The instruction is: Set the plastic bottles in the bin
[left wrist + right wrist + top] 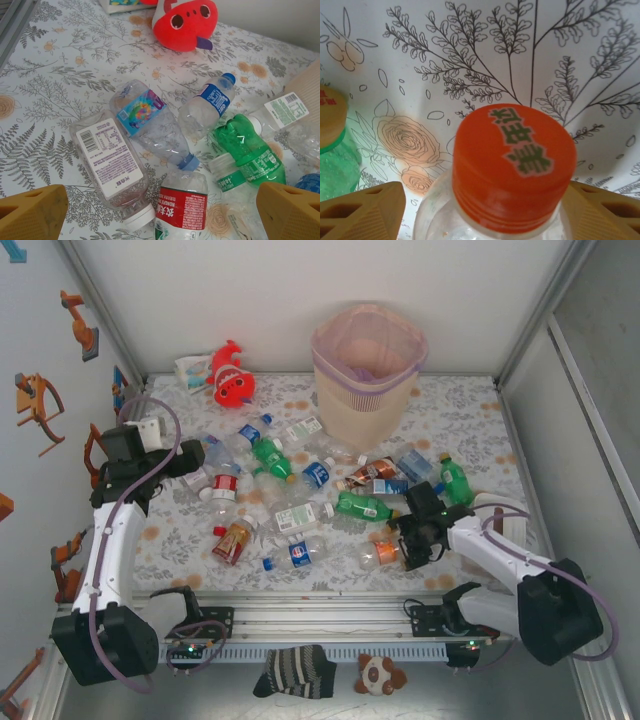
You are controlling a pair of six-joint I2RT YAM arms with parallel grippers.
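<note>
- Straddling the orange-capped bottle point(515, 160), the right fingers point(360, 212) flanked it (clamped or not, I could not tell).
- The left fingers point(30, 212) hung wide apart, empty.
- The next move likely called for a firm clamp, then a lift to the bin point(362, 410).

美年达 on orange cap point(514, 162)

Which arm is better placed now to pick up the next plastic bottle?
Right. The right arm has its jaws on either side of the orange-capped clear bottle, apparently ready to close. The left arm holds its open jaws above several bottles, not yet down on one.
</note>
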